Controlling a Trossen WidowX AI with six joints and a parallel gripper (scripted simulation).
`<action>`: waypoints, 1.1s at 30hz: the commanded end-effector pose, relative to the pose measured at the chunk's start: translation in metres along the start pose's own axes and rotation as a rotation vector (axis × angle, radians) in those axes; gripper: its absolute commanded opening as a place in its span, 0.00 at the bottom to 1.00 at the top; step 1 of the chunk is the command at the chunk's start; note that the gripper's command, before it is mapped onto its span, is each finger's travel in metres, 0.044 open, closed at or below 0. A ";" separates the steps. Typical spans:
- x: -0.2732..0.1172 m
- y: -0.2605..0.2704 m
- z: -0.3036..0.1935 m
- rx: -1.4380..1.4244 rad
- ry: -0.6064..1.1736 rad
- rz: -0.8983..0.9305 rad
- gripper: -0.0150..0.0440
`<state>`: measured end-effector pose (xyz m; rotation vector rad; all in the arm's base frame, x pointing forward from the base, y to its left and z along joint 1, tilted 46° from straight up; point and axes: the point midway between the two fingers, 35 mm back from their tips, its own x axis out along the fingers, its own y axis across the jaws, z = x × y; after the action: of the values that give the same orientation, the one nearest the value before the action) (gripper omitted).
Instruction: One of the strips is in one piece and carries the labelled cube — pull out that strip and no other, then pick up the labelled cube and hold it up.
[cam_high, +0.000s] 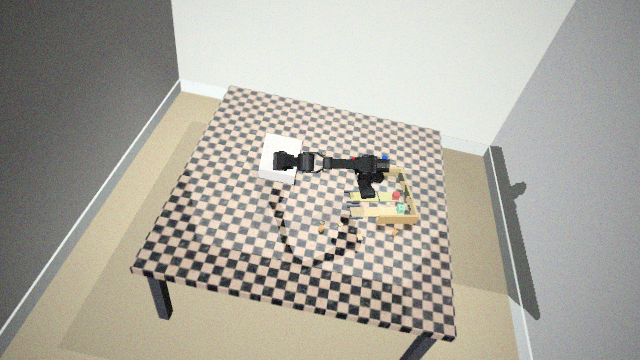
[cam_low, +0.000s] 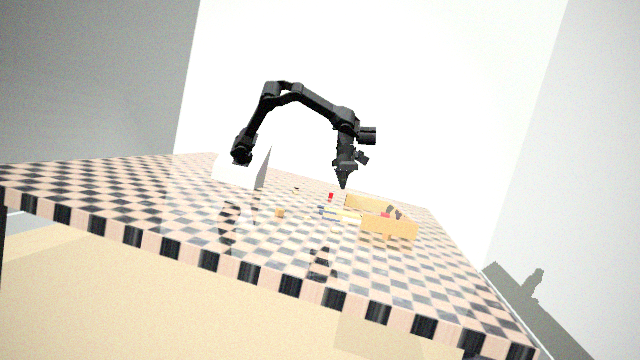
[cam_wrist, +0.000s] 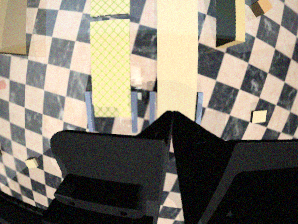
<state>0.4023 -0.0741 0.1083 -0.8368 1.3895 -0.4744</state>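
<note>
Claw (cam_high: 367, 194) (cam_low: 342, 187) (cam_wrist: 172, 116) shut, nothing in it, above near ends of strips. Plain strip (cam_high: 367, 212) (cam_low: 352, 220) (cam_wrist: 177, 50) looks 1 pc; hatched strip (cam_high: 362, 196) (cam_low: 340, 213) (cam_wrist: 110, 70) has a break, leave it. Green cube (cam_high: 401, 208), prob. the labelled one, at plain strip's far end inside frame (cam_high: 397, 220) (cam_low: 390, 226) (cam_wrist: 240, 25). Rec: line up w/ plain strip, touch down lightly, draw straight back, slow, so cube rides along.
</note>
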 end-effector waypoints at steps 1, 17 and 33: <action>0.024 -0.029 -0.015 -0.028 0.177 0.071 0.25; 0.037 -0.024 -0.017 -0.028 0.177 0.071 0.25; 0.063 -0.022 -0.021 -0.028 0.177 0.071 0.25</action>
<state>0.3955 -0.1363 0.0879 -0.7791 1.5859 -0.4893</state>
